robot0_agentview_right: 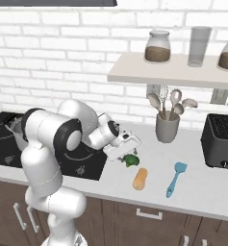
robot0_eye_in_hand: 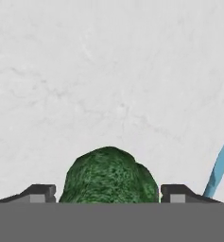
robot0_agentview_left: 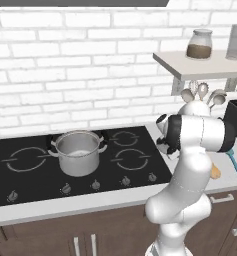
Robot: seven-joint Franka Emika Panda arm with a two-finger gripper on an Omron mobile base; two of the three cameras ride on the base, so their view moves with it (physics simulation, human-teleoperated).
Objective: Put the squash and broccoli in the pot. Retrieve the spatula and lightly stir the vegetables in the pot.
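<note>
The dark green broccoli (robot0_agentview_right: 131,160) lies on the pale counter just right of the stove. My gripper (robot0_agentview_right: 127,154) is lowered over it. In the hand view the broccoli (robot0_eye_in_hand: 108,177) sits between the two fingertips of the gripper (robot0_eye_in_hand: 107,191), which stand open close on either side. The orange squash (robot0_agentview_right: 140,178) lies on the counter just in front and to the right, and its tip (robot0_agentview_left: 216,172) peeks from behind my arm. Further right lies the blue spatula (robot0_agentview_right: 174,178) (robot0_eye_in_hand: 219,170). The steel pot (robot0_agentview_left: 78,150) stands on the stove's middle.
A black cooktop (robot0_agentview_left: 35,185) with front knobs fills the left counter. A grey crock of metal utensils (robot0_agentview_right: 166,127) stands by the wall, with a black toaster (robot0_agentview_right: 222,140) to its right. Above them, a shelf (robot0_agentview_right: 183,72) carries jars.
</note>
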